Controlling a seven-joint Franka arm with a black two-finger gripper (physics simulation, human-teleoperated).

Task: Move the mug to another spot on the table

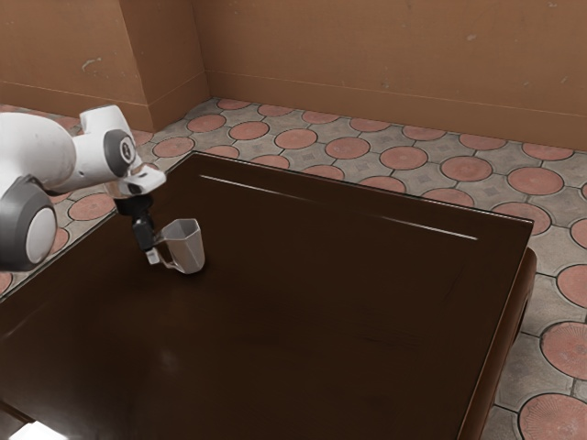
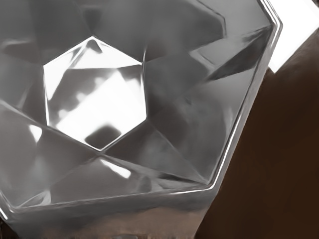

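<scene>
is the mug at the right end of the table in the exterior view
No, the mug is near the table's left end there.

1x faceted grey mug (image 1: pixel 186 244), 1x dark brown table (image 1: pixel 348 302), 1x white robot arm (image 1: pixel 55 165), 1x black gripper (image 1: pixel 147 246)

Our arm (image 1: pixel 55 160) runs off the exterior view's left edge, the table (image 1: pixel 348 302) off its bottom. Our gripper's (image 1: pixel 149 253) hold on the mug (image 1: pixel 186 246) is too small to judge. The wrist view crops the mug's rim.
</scene>
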